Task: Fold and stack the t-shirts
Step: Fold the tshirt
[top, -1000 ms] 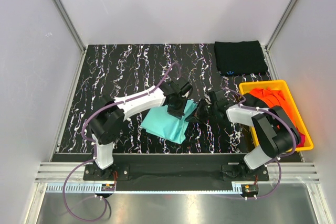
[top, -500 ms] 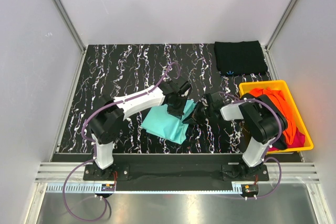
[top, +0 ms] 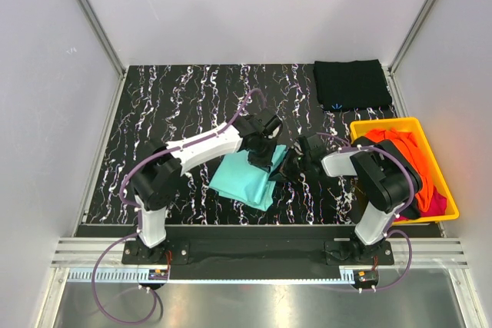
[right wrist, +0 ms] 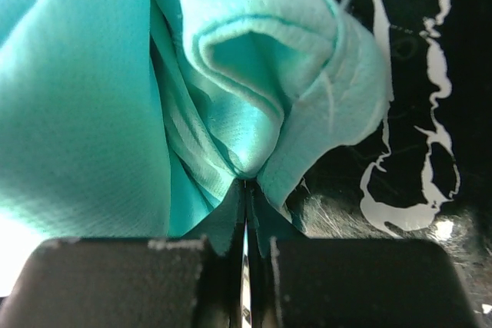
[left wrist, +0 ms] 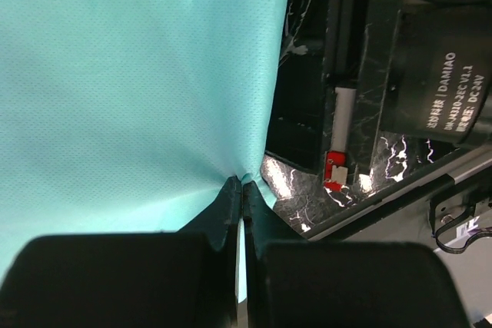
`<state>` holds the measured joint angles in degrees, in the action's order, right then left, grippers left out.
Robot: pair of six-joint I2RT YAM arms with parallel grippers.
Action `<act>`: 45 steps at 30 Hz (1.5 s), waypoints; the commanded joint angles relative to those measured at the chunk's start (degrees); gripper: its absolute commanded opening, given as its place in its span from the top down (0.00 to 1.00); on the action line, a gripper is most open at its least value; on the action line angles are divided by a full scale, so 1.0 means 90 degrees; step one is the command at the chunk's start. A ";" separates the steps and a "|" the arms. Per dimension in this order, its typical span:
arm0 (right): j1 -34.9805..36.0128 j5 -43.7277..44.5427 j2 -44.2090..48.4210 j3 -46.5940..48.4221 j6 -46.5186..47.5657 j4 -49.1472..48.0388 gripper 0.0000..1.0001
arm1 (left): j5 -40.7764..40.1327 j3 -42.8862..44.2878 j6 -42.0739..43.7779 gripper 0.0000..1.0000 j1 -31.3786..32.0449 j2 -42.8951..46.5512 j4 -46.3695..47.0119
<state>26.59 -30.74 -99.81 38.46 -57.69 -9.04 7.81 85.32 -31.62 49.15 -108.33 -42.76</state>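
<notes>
A light teal t-shirt lies partly folded on the marbled table near the front middle. My left gripper is shut on its upper right edge; in the left wrist view the cloth is pinched at the fingertips. My right gripper is shut on the shirt's right edge; in the right wrist view bunched teal folds rise from its tips. A folded black t-shirt lies at the back right. Orange and magenta shirts lie in the yellow bin.
The yellow bin stands at the right edge beside the right arm. White walls with metal rails surround the black marbled table. The two grippers are close together over the teal shirt's right side.
The right gripper has moved down onto the teal shirt's right edge. The left gripper has shifted slightly, still on the cloth. The shirt's right side has bunched up a little.
</notes>
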 commanded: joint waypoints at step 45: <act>-0.1099 -0.0421 0.1803 0.0872 0.2026 0.3182 0.82 | 0.2919 -0.3131 -0.0520 0.65 -0.0939 0.1862 0.3478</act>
<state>16.67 -30.81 -83.44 41.63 -42.19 19.77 25.67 61.21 -33.71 40.91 -91.70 -22.39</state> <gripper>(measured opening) 0.177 0.361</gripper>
